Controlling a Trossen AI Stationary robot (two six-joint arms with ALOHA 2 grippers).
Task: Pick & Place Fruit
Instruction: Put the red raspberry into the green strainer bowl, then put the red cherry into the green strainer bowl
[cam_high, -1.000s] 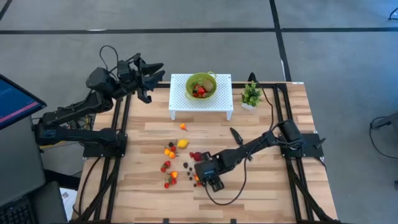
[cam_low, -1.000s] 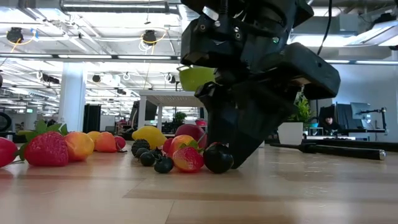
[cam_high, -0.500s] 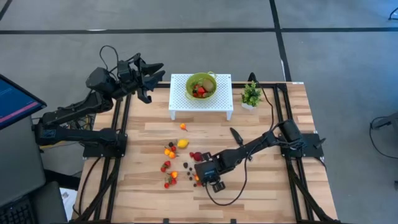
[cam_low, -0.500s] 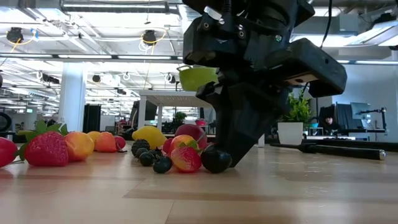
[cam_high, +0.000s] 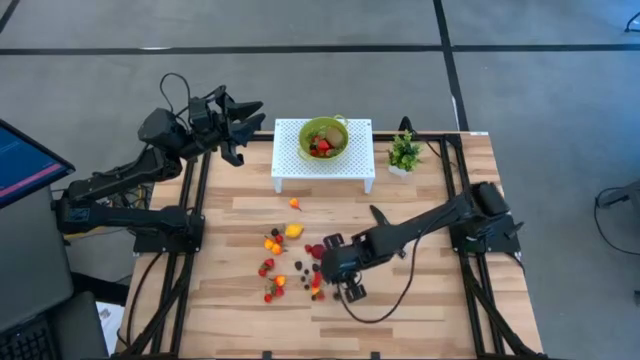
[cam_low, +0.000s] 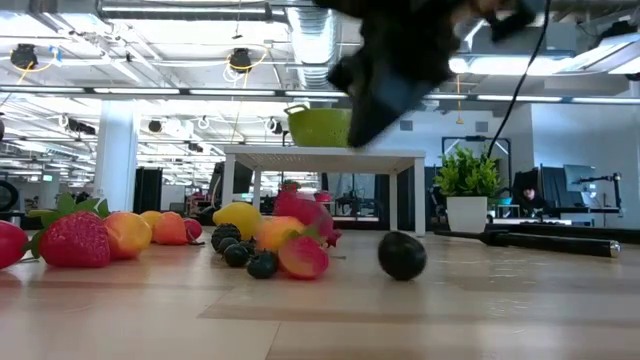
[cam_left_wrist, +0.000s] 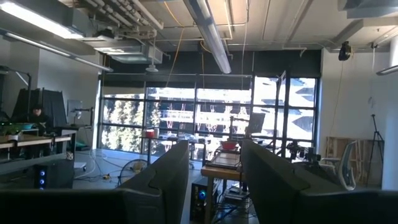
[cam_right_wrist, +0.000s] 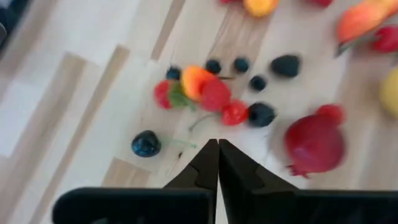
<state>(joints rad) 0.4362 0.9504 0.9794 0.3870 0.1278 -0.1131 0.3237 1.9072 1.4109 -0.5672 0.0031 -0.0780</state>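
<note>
From above, the right gripper (cam_high: 343, 283) hangs over the scattered fruit (cam_high: 282, 248) mid-table; the left gripper (cam_high: 240, 125) waits partly open at the far left edge. At table level a dark berry (cam_low: 401, 255) lies alone. The right wrist shows fingers (cam_right_wrist: 217, 163) pressed together, holding nothing: picking likely needs reopening and descending

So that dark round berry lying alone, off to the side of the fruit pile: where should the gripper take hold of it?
Across its widest middle, coming straight down from above. The dark berry is round, so no side is better, and it rests free on the table, apart from the fruit pile. The right gripper is shut and would probably need opening first.
</note>
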